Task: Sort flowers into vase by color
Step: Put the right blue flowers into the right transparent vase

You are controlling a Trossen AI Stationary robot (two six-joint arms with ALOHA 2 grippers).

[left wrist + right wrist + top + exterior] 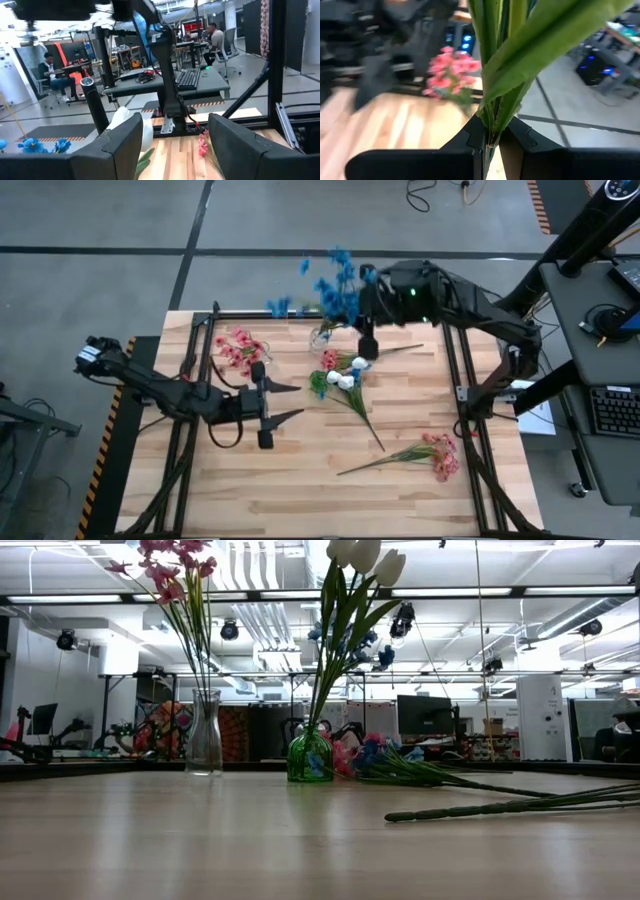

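Green stems and leaves [505,55] are seen clamped between the closed fingers of the right gripper [492,140], rising straight up from the point where the two dark fingers meet. Beyond those fingers a cluster of pink blossoms [451,67] stands blurred above the wooden table [300,480].

From above, the right gripper [366,340] is placed at the far edge of the table, beyond a green glass vase [309,757]. White-budded stems [352,580] stand in this vase, and blue blossoms [335,280] are spread just beyond the gripper. A clear glass vase [205,735] stands to the side of the green one, well apart from the right fingers, and pink flowers [170,565] are held upright in it.

Loose sprigs lie flat on the table: a mixed pink and blue bunch [340,375] just below the right gripper, and a pink sprig [435,455] further toward the near right corner. Another pink cluster [238,350] is seen near the left gripper.

The left gripper [285,402] hovers over the table with its fingers apart and nothing between them; through the gap a pink sprig [203,145] is seen lying ahead on the wood.

No brand, label or legible writing can be made out on either vase.
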